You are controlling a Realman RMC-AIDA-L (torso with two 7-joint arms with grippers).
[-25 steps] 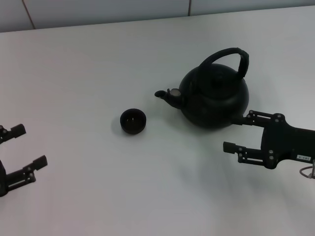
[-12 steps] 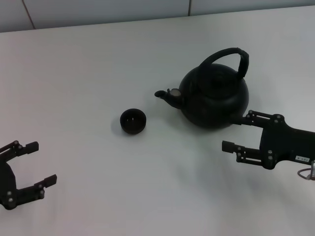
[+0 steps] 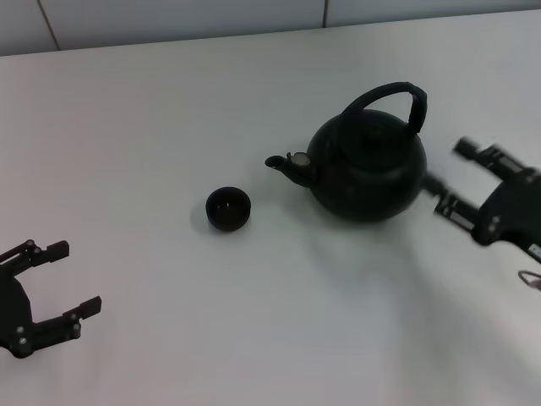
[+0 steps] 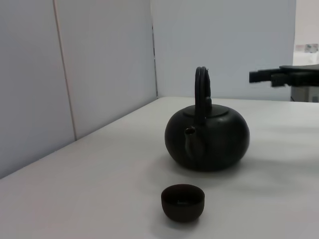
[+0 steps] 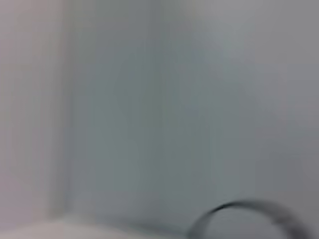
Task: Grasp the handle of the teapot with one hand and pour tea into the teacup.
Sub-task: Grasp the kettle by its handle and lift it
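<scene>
The matte black teapot (image 3: 369,165) stands on the white table (image 3: 279,321), right of centre, its spout pointing left; it also shows in the left wrist view (image 4: 208,139). Its arched handle (image 3: 386,96) stands upright over the lid, seen edge-on in the left wrist view (image 4: 201,92) and as a blurred arc in the right wrist view (image 5: 244,219). The small black teacup (image 3: 228,208) sits left of the spout, apart from the pot, also seen in the left wrist view (image 4: 183,201). My right gripper (image 3: 450,178) is open, raised beside the pot's right side. My left gripper (image 3: 74,277) is open and empty at the front left.
A grey panelled wall (image 3: 169,21) runs along the table's far edge. The right gripper also shows far off in the left wrist view (image 4: 271,77).
My right gripper has risen and swung back to the right, away from the front of the pot. My left gripper moved in from the left edge, then held still. Teapot and teacup have not moved.
</scene>
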